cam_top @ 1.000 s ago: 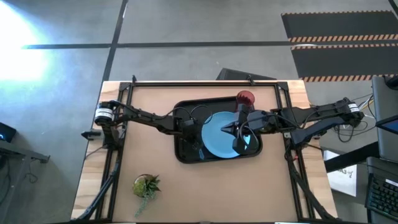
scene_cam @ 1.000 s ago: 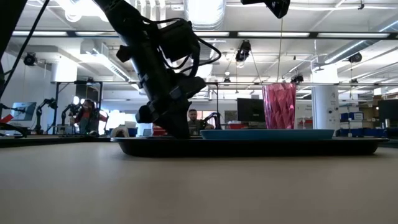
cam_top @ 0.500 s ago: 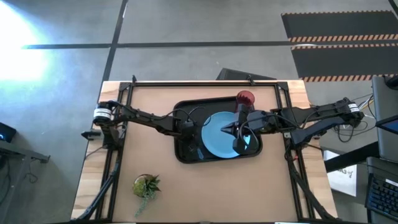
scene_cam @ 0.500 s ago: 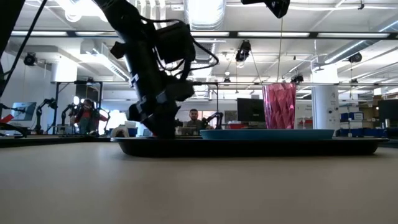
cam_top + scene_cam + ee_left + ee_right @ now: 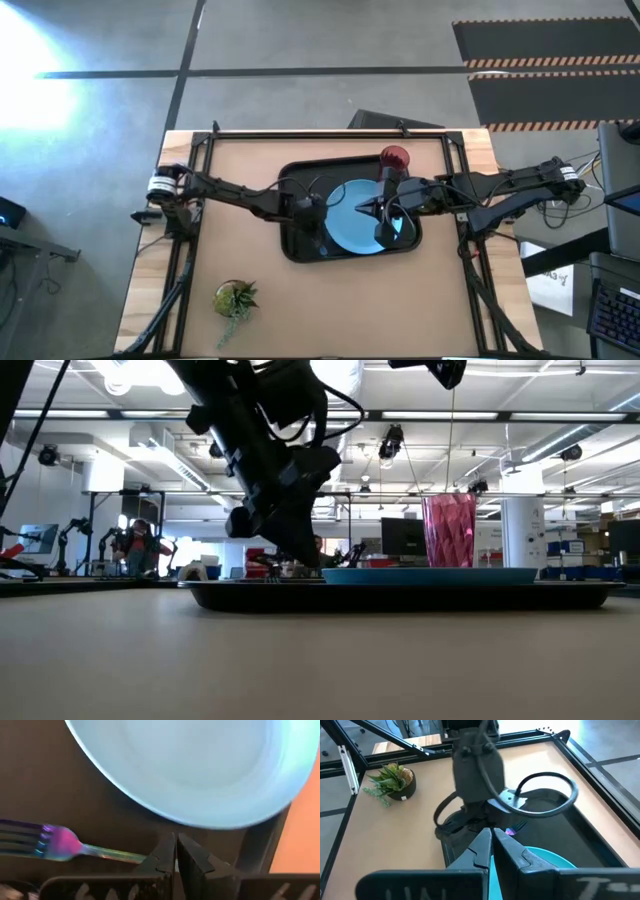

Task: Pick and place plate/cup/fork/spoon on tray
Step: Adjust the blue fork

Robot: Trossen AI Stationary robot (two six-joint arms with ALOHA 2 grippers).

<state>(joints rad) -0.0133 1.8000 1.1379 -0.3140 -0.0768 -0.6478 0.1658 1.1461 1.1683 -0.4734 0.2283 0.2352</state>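
Since the earlier frames the left tool has risen a little above the tray; its fingers look pressed together, holding nothing. The fork lies flat on the tray's black floor, just off the plate's rim on the tray's left half. Probably light, stiff and slippery; I'd pinch the handle. Its tines shine iridescent pink-purple. The right tool hovers shut over the plate, with the cup at the tray's far edge.

Light-blue plate, red cup rest on black tray.
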